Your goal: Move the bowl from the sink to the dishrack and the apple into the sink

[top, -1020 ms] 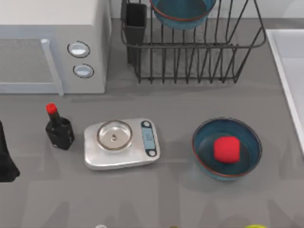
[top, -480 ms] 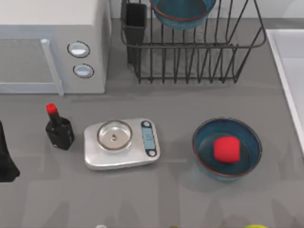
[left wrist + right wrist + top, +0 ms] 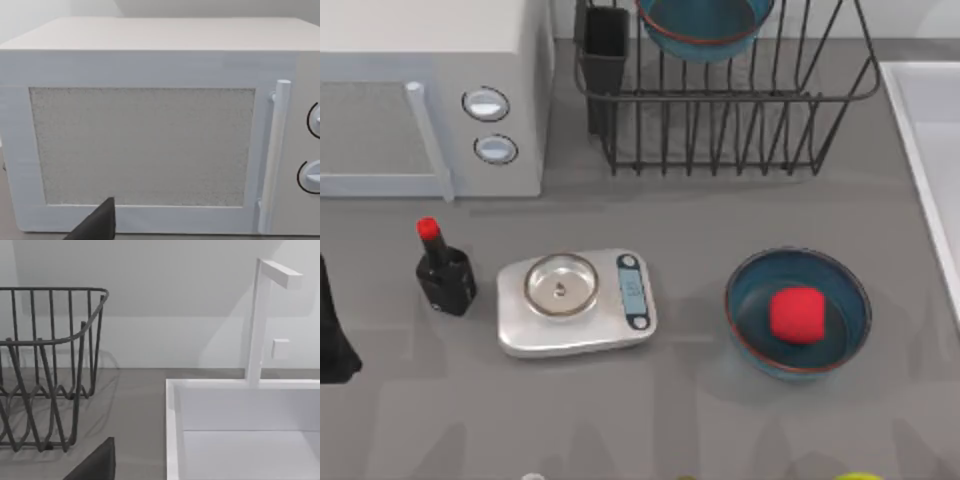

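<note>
**Bowl half looks done, apple not yet in the sink**

The top view has a round teal-blue bowl with a thin red-brown rim point(image 3: 703, 25) sitting inside the large black wire dishrack point(image 3: 740, 130) at the far side of the table, next to the rack's black rectangular utensil cup point(image 3: 606, 45). So the bowl-to-rack step reads as finished, judging from how things lie.

The small red blocky apple point(image 3: 796, 314) rests in a second, identical-looking teal-blue bowl point(image 3: 798, 313) out on the grey counter point(image 3: 700, 420), right of centre. The pale white-grey sink point(image 3: 932, 140) runs along the table's right edge (partly in view) and nothing sits in the visible part of it; the right wrist view looks over its raised rim with a white faucet point(image 3: 262, 320) behind. Apple and sink are near each other but apart. What's left: pick the apple out of its bowl and drop it into the basin.

Left arm point(image 3: 332, 330) sits parked at the table's left edge, its wrist camera facing the white microwave point(image 3: 150, 125). Right arm looks parked near rack and sink. Can't tell whether either claw is released or clenched.

Bystanders: silver kitchen scale point(image 3: 577, 300), black bottle with red cap point(image 3: 442, 270)
</note>
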### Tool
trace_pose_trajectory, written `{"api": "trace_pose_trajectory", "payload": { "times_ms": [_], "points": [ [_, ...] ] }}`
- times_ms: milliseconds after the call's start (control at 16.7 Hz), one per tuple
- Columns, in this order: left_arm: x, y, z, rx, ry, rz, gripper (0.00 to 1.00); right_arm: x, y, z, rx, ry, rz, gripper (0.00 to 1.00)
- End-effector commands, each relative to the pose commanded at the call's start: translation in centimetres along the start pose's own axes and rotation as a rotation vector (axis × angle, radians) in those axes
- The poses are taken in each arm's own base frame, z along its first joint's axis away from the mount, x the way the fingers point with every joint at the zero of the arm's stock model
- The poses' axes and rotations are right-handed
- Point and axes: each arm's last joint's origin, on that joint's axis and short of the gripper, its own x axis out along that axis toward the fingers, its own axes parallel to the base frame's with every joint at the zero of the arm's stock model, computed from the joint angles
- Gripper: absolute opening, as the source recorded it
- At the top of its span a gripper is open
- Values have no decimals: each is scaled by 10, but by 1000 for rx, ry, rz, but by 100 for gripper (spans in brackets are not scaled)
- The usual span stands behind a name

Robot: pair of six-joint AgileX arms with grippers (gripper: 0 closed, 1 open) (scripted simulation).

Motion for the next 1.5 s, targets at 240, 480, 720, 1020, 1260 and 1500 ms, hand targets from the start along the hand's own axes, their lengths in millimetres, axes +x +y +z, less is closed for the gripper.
{"api": "trace_pose_trajectory", "payload": {
  "times_ms": [240, 480, 720, 1020, 1260, 1500],
  "points": [
    [0, 0, 0, 0, 0, 0, 100, 0, 0, 0, 0, 0, 0, 100],
    [0, 0, 0, 0, 0, 0, 100, 0, 0, 0, 0, 0, 0, 100],
    [0, 0, 0, 0, 0, 0, 100, 0, 0, 0, 0, 0, 0, 100],
    [0, 0, 0, 0, 0, 0, 100, 3, 4, 24, 39, 111, 25, 100],
    [0, 0, 0, 0, 0, 0, 100, 24, 15, 60, 96, 354, 84, 100],
    [0, 0, 0, 0, 0, 0, 100, 65, 37, 91, 138, 656, 124, 100]
  ]
}}
